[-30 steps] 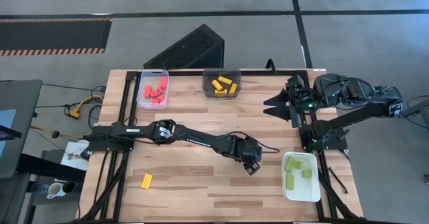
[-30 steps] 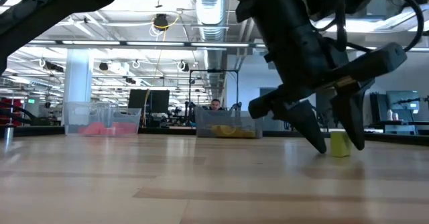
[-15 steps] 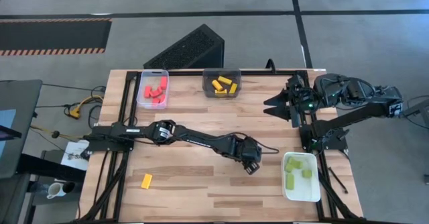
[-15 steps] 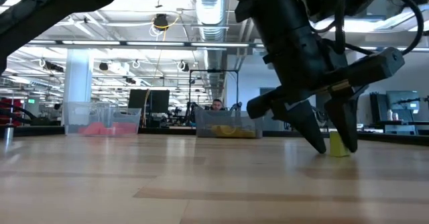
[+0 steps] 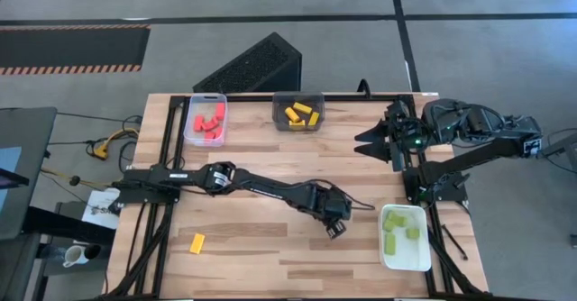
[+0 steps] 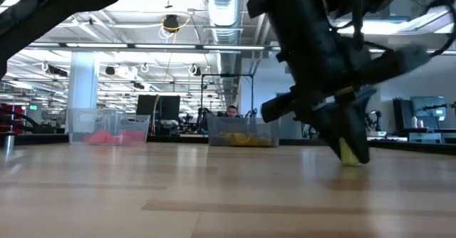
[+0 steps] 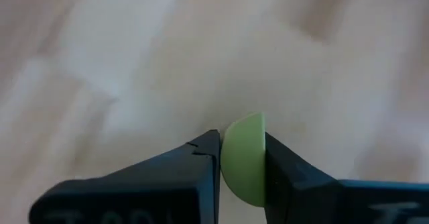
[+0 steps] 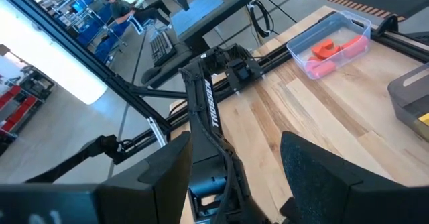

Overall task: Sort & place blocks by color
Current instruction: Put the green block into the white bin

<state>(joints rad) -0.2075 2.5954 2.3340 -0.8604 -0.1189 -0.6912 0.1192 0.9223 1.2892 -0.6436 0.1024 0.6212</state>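
My left gripper (image 5: pixel 335 229) reaches to the table's middle right and is shut on a light green block (image 7: pixel 242 158), which the low view shows as a pale green block (image 6: pixel 350 152) between the fingertips. My right gripper (image 5: pixel 374 143) waits open at the far right, holding nothing. One yellow block (image 5: pixel 196 242) lies flat on the table near the front left. Red blocks sit in the clear tray (image 5: pixel 206 119), yellow blocks in the dark grey tray (image 5: pixel 298 112), and green blocks in the white tray (image 5: pixel 404 238). My left gripper pinches the light green block by two opposite sides (image 7: pixel 224 158) between its two fingers (image 7: pixel 201 163). The fingers come from above, slanting down. The block sits at their tips, its lower end (image 6: pixel 350 161) at the tabletop; whether it rests there I cannot tell.
The white tray stands just right of my left gripper, near the front right corner. The clear and dark grey trays stand along the far edge. Bare wood lies between them and the near edge. My left arm (image 5: pixel 261 186) stretches across the table's middle.
My left gripper has shut its fingers on the light green block, which stood between the open fingertips a second ago. The gripper has stayed nearly in place over the same spot.
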